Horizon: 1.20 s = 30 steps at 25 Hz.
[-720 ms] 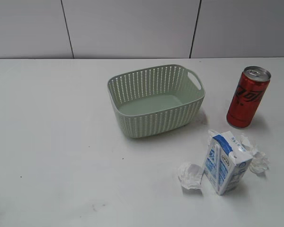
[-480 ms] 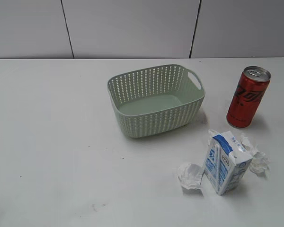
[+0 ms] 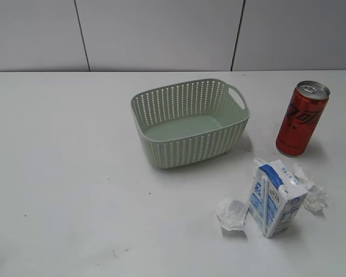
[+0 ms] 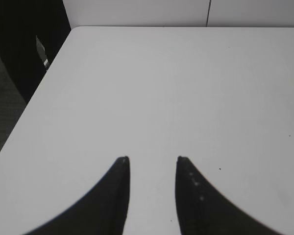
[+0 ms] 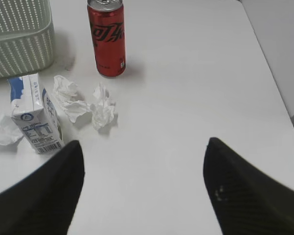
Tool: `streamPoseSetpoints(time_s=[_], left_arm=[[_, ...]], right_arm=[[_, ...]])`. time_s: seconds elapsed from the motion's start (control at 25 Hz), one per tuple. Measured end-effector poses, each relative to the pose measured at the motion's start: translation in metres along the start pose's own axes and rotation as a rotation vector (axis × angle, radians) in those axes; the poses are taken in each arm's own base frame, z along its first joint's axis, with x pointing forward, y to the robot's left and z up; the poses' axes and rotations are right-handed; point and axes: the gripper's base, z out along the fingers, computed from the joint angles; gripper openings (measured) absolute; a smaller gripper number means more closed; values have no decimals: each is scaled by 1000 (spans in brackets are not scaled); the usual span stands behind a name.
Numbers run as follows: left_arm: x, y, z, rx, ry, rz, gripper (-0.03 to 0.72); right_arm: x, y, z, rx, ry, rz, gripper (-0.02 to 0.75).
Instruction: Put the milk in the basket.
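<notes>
The milk carton (image 3: 275, 200) stands upright on the white table (image 3: 69, 173), in front of and to the right of the basket (image 3: 190, 122) and well apart from it. The carton is white with a blue stripe along its gable top and blue print on its sides; in the right wrist view (image 5: 33, 115) a barcode shows low on one face.

The basket is pale sage-green, rectangular, with perforated sides and a cut-out handle (image 3: 237, 97) at its right end. Its interior holds nothing. A corner of it appears at the upper left of the right wrist view (image 5: 19, 41).

Crumpled white tissues lie around the carton: one (image 3: 232, 213) just beside its left base, and others (image 3: 311, 189) just beside its right side. A red soda can (image 3: 302, 118) stands upright behind the carton and to the right of the basket, apart from both.

The left gripper (image 4: 152, 159) hangs over a bare part of the table near its left edge, fingers apart with a moderate gap and nothing between them. The right gripper (image 5: 144, 142) hangs above the table to the right of the carton, fingers spread wide, holding nothing. Neither gripper appears in the exterior view.
</notes>
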Motion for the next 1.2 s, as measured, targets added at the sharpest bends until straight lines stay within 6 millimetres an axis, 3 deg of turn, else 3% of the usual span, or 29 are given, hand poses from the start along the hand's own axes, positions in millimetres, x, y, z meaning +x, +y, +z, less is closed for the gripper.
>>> streamPoseSetpoints(time_s=[0.24, 0.36, 0.56, 0.72, 0.88, 1.04, 1.2], left_arm=[[0, 0, 0, 0, 0, 0, 235], [0, 0, 0, 0, 0, 0, 235], [0, 0, 0, 0, 0, 0, 235], [0, 0, 0, 0, 0, 0, 235], [0, 0, 0, 0, 0, 0, 235], [0, 0, 0, 0, 0, 0, 235], [0, 0, 0, 0, 0, 0, 235]], right_arm=[[-32, 1, 32, -32, 204, 2, 587], [-44, 5, 57, -85, 327, -11, 587], [-50, 16, 109, -196, 523, -3, 587], [-49, 27, 139, -300, 608, 24, 586], [-50, 32, 158, -345, 642, 30, 586], [-63, 33, 166, -359, 622, 4, 586], [-76, 50, 174, -388, 614, -75, 587]])
